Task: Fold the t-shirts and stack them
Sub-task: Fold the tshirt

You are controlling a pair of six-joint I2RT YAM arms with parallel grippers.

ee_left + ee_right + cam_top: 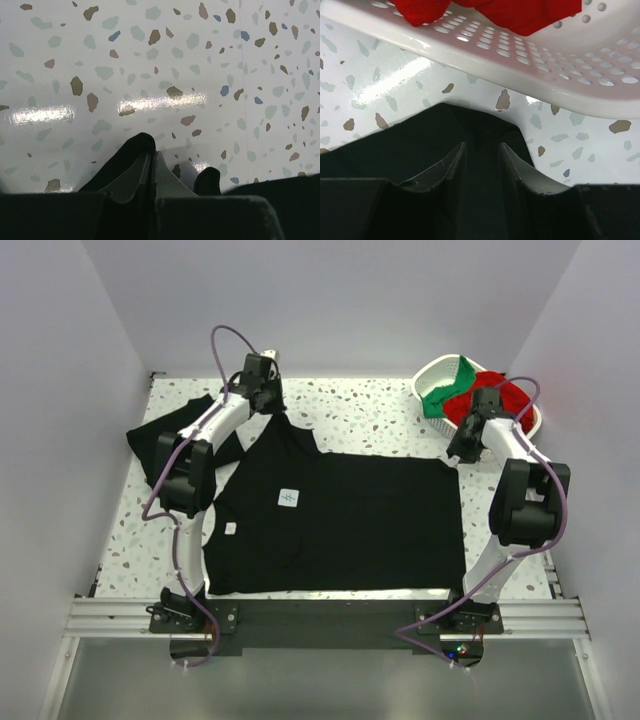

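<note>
Black cloth lies bunched at the far left: a second shirt (150, 440), partly under the left arm, near the bench's left edge. Just right of it we see the left pincer (272, 408), raised at the far side. In its wrist view the left pincer (151, 155) is pressed together, with a fold of black cloth nipped at the tips and bare speckled top ahead of it.

The shirt (370, 520) fills the middle of the bench (370, 410), spread flat. Its near hem runs along the front edge, a peak is drawn up to the left pincer, and a white label (289, 498) shows on it. Open surface remains beyond it.

At its far right corner sits the right pincer (458, 452). Its fingers (450, 165) stand a little apart with the black corner between them; we cannot tell whether they bite. Close beyond is the white basket (435, 375), holding a green shirt (445, 390) and a red shirt (505, 395).

The bench is glossy white terrazzo between plain pale walls (330, 300).
</note>
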